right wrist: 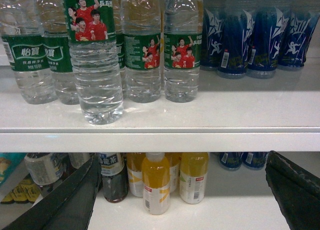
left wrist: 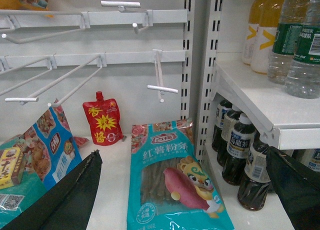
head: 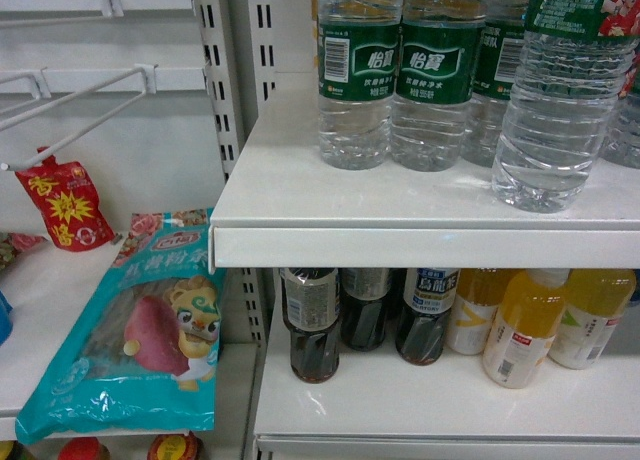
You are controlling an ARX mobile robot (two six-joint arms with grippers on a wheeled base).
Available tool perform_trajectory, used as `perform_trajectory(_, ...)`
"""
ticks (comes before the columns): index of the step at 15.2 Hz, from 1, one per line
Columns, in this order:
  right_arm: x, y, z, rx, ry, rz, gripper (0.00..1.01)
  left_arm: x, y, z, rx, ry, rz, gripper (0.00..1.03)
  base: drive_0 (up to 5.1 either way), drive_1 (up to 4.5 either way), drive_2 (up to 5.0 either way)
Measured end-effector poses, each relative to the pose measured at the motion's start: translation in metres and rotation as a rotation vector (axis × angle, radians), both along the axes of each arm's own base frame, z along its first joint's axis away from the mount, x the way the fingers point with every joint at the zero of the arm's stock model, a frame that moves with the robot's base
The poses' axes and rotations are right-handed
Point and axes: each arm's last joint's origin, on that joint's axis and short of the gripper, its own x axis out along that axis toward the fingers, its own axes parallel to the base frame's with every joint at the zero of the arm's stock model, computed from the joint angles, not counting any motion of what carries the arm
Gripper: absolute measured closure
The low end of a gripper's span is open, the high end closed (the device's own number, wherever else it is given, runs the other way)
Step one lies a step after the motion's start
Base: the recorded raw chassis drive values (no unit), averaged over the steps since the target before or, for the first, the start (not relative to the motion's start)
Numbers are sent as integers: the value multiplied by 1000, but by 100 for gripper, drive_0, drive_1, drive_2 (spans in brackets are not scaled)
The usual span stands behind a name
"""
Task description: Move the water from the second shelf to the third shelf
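We count six water bottles point(right wrist: 98, 65) on the upper shelf point(right wrist: 210, 115), one standing forward at its edge, above and between our right gripper's point(right wrist: 182, 190) jaws, which are spread wide and empty. Four yellow juice bottles point(right wrist: 156, 182) stand below. Our left gripper point(left wrist: 185, 190) also gapes, over a teal snack bag point(left wrist: 170, 180).

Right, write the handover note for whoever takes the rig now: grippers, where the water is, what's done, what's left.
Left gripper: open, empty, low in front of the teal snack bag.
Right gripper: open, empty, level with the shelf below the water.
Water: one green-labelled water bottle stands out front near the shelf edge; more water bottles stand in a row behind it.
Done: nothing visibly grasped.
Left: grip the front bottle, lift it clear, place it on the target shelf.
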Motion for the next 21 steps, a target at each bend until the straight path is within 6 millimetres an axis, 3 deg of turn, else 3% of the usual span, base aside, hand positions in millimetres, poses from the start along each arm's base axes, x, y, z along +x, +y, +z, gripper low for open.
perform_trajectory(21, 0, 0, -1, -1, 5, 0, 3, 0, 0, 0, 0, 4, 0, 5, 0, 0, 0)
